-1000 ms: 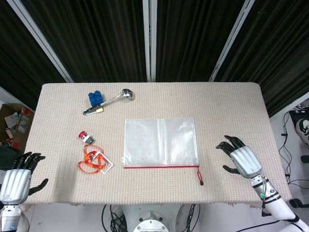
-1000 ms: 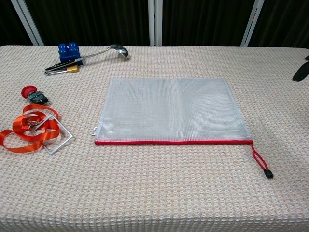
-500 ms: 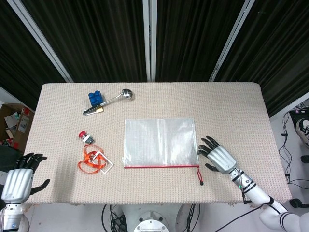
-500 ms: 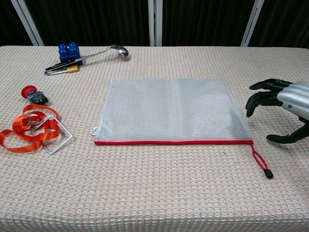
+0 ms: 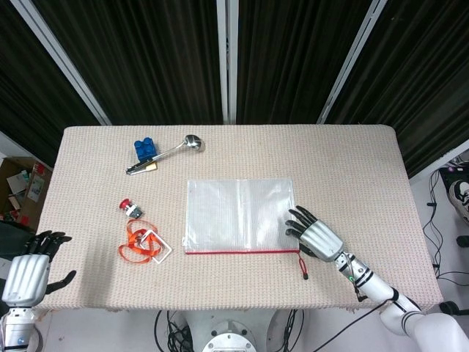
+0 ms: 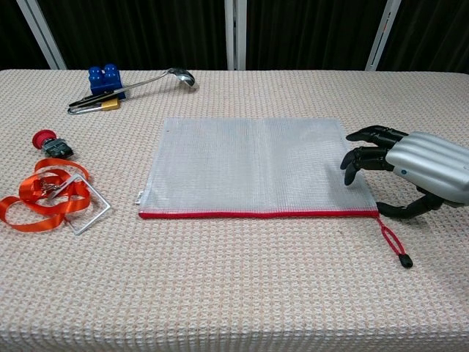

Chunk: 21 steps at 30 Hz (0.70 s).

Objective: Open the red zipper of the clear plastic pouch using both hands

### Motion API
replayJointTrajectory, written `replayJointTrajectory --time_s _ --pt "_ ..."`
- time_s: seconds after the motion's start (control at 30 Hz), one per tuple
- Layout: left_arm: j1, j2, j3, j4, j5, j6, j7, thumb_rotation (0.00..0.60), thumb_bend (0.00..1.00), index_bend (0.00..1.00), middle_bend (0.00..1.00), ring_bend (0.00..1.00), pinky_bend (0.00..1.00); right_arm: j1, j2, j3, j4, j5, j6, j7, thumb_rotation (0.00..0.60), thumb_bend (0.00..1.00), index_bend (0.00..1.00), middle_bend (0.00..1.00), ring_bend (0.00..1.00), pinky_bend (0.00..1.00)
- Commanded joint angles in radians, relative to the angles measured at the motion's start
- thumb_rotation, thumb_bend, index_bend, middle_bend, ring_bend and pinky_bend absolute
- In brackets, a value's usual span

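Right hand [image 6: 410, 170] newly at pouch's [image 6: 253, 169] right edge

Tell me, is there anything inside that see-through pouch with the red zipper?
Nothing shows inside the clear pouch; only the table cloth is visible through it. The right hand hides its right edge.

text: none legible | labels/brands/numbers: none could be read on any item on the table | cardboard box [image 5: 16, 183] at left edge of the head view: carried coloured print, too small and blurred to read | signs: none
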Motion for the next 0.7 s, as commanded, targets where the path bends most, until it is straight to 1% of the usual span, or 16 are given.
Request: replayJointTrajectory --time_s 0.03,0.07,0.13,0.17,0.23,0.27,0.4,0.5,0.63,0.7 --pt "0.001 0.000 -0.001 0.002 0.001 0.004 -0.007 0.600 0.16 0.28 0.21 0.14 0.18 0.011 -0.046 -0.013 0.073 -0.002 0.044 0.047 0.600 0.42 0.46 0.24 0.05 0.00" --pt "0.002 0.001 -0.001 0.003 0.002 0.006 -0.008 0.600 0.16 0.28 0.21 0.14 0.18 0.011 -0.056 -0.011 0.091 0.001 0.056 0.057 0.600 0.45 0.48 0.24 0.05 0.00" --pt "0.003 0.002 -0.001 0.005 0.006 0.012 -0.014 0.600 0.16 0.28 0.21 0.14 0.18 0.012 -0.078 -0.002 0.130 0.015 0.080 0.083 0.600 0.53 0.57 0.29 0.08 0.00" --pt "0.004 0.002 -0.002 0.006 0.007 0.013 -0.016 0.600 0.16 0.28 0.21 0.14 0.18 0.013 -0.089 0.005 0.146 0.022 0.090 0.091 0.600 0.56 0.59 0.30 0.09 0.00" --pt "0.003 0.003 -0.002 0.008 0.009 0.015 -0.019 0.600 0.16 0.28 0.21 0.14 0.18 0.016 -0.108 0.019 0.184 0.040 0.112 0.099 0.600 0.64 0.65 0.34 0.12 0.01" --pt "0.003 0.004 -0.002 0.008 0.010 0.015 -0.019 0.600 0.16 0.28 0.21 0.14 0.18 0.017 -0.116 0.029 0.198 0.050 0.129 0.097 0.600 0.67 0.68 0.36 0.13 0.01" --pt "0.001 0.004 -0.003 0.006 0.013 0.014 -0.020 0.600 0.16 0.28 0.21 0.14 0.18 0.021 -0.117 0.074 0.244 0.093 0.227 0.111 0.600 0.69 0.76 0.41 0.17 0.04" --pt "-0.003 0.006 -0.005 0.005 0.013 0.011 -0.019 0.600 0.16 0.28 0.21 0.14 0.18 0.022 -0.082 0.112 0.271 0.128 0.326 0.113 0.600 0.69 0.77 0.42 0.17 0.04" --pt "-0.012 0.007 -0.008 -0.002 0.019 0.003 -0.013 0.600 0.16 0.28 0.21 0.14 0.18 0.023 -0.005 0.166 0.295 0.175 0.472 0.110 0.600 0.68 0.77 0.42 0.17 0.04" --pt "-0.015 0.006 -0.007 -0.006 0.023 0.000 -0.009 0.600 0.16 0.28 0.21 0.14 0.18 0.024 0.035 0.179 0.306 0.189 0.520 0.104 0.600 0.68 0.77 0.42 0.17 0.04"
